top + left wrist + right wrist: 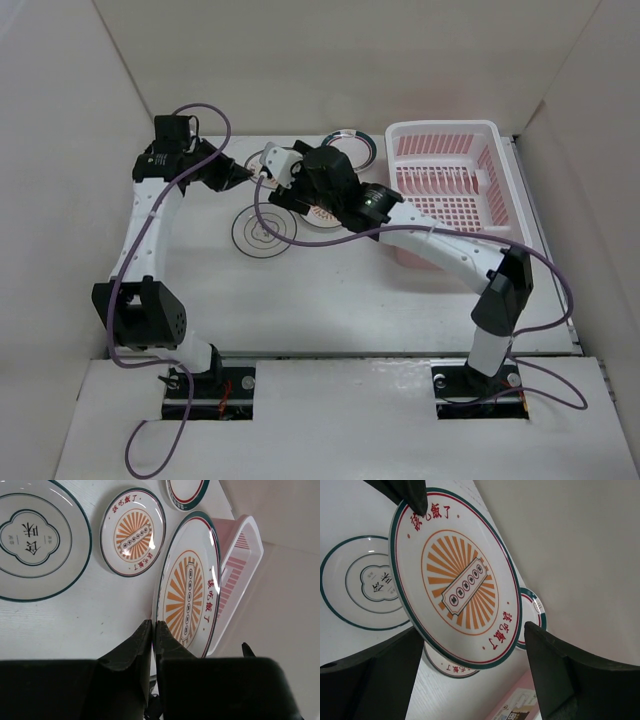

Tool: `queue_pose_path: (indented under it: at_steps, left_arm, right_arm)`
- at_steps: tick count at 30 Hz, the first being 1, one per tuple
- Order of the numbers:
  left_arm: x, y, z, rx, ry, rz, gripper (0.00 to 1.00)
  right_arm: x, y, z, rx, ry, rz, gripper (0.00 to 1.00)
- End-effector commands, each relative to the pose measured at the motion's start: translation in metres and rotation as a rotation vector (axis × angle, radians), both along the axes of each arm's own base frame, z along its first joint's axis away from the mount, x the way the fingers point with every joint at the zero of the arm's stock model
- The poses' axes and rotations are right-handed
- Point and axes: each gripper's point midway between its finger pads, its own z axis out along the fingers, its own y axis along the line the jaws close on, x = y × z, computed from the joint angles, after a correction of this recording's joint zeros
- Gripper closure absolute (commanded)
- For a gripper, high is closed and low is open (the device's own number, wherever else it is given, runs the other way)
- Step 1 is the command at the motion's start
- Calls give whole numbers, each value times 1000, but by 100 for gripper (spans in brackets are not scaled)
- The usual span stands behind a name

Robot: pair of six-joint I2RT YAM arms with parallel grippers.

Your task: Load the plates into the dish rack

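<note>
Four plates, one rack, two grippers.

- Left gripper: upper left of centre in the top view. Jaws pinched tight on the rim of the held plate.
- Held plate: orange sunburst centre, off the desk, tilted on edge between the two grippers.
- Ringed plate: flat on the desk, left of centre, lower in the top view than the held plate.
- Right gripper: jaws wide, one finger on each side of the held plate. Contact cannot be told.
- Second orange plate: flat on the desk, partly hidden under the right arm in the top view.
- Teal-rimmed plate: flat, upper centre, just left of the rack.
- Rack: pink and white, upper right.
</note>
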Motion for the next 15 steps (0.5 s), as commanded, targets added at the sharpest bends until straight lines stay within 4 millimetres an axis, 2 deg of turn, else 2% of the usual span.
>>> queue_pose_path:
  at_steps: [1,6,8,9,10,12,13,14,15]
  left_arm:
    - [-11,-9,36,-35,-101,-27,100]
    - [-13,-12,39,-35,-100,-36,100]
    - [-16,-17,41,-42,-112,-54,100]
    - [-17,-19,42,-48,-112,-61,100]
    - [-17,-19,42,-49,-112,-61,100]
    - [-17,-19,42,-49,-112,-61,100]
    - [-19,-19,45,-48,-121,-61,100]
    - [-18,-17,45,-42,-122,-54,100]
    - [-18,-17,45,-42,-122,-54,100]
  right_arm:
    - [9,13,23,69,-70,-10,15]
    - [9,14,7,58,-39,-16,15]
    - [10,13,3,56,-31,-29,23]
    - [11,14,-7,41,-21,-29,26]
    - [11,14,-7,41,-21,-29,31]
    - [6,17,-11,42,-9,-23,36]
    - [6,17,-11,50,-3,-26,41]
    - [6,17,-12,57,3,-29,64]
    - [5,17,-16,49,8,-29,72]
